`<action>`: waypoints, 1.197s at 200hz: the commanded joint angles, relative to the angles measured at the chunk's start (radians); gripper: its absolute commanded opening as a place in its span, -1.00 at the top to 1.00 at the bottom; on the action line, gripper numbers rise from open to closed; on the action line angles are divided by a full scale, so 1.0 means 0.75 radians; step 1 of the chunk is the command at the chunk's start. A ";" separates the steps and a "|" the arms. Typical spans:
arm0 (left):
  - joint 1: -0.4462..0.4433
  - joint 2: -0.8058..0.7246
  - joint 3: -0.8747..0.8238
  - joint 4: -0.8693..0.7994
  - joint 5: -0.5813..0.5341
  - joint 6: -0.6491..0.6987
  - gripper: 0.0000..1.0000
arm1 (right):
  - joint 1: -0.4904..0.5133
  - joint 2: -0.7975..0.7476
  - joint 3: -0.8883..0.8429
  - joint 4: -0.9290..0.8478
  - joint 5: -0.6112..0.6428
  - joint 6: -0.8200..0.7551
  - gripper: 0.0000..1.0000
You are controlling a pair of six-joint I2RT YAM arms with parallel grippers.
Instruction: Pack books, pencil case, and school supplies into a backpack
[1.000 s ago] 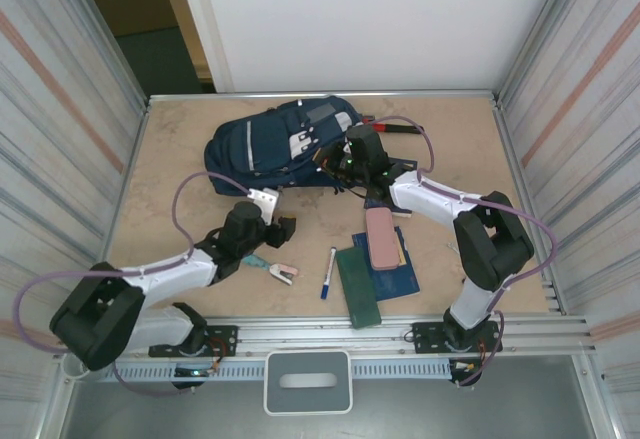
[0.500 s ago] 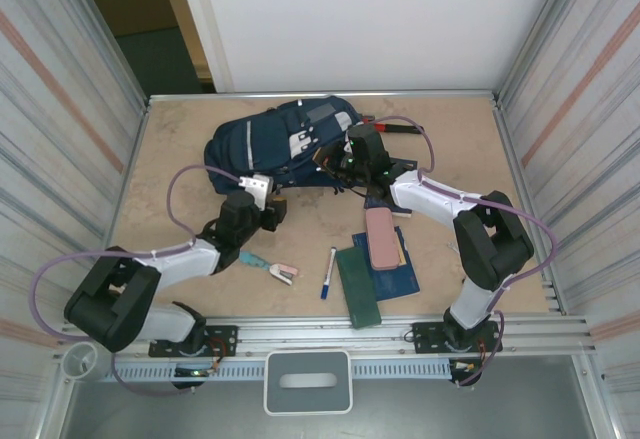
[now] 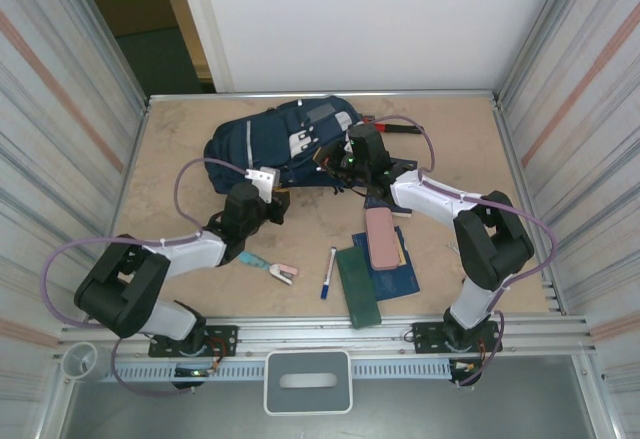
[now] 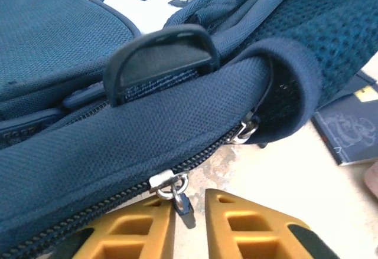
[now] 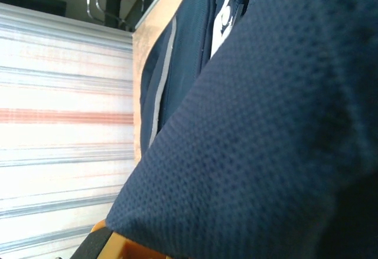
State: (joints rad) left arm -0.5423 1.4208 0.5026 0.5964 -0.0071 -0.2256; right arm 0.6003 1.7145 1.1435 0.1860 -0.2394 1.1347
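Overhead, a beige marbled worktop (image 3: 180, 149) is seen, walled left and right by striped curtains, with a white board (image 3: 380, 19) behind and a dark doorway (image 3: 150, 39) at the far left corner. The backpack (image 3: 270, 144) lies at the far middle. The books (image 3: 402, 279), pencil case (image 3: 381, 239), marker (image 3: 328, 274) and stapler (image 3: 272, 269) are spread nearer. The left claw (image 4: 190, 203) is set narrowly apart about a zip pull (image 4: 176, 189); a pinch cannot be confirmed. The right claw (image 3: 352, 164) is closed against backpack fabric.
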 commanded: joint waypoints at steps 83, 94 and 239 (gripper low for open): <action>0.209 -0.281 -0.114 -0.283 -0.032 -0.149 1.00 | -0.097 -0.018 0.030 -0.118 -0.187 -0.229 1.00; 0.240 -0.329 -0.131 -0.339 -0.034 -0.173 1.00 | -0.113 -0.021 0.034 -0.134 -0.208 -0.243 1.00; 0.298 -0.427 0.068 -0.786 0.493 -0.246 1.00 | -0.187 0.273 0.482 -0.457 -0.332 -0.472 0.90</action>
State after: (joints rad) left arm -0.3031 1.1034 0.5182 0.0216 0.2474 -0.3828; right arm 0.4706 1.8698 1.4204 -0.1604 -0.4725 0.8211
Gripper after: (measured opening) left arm 0.062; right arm 0.048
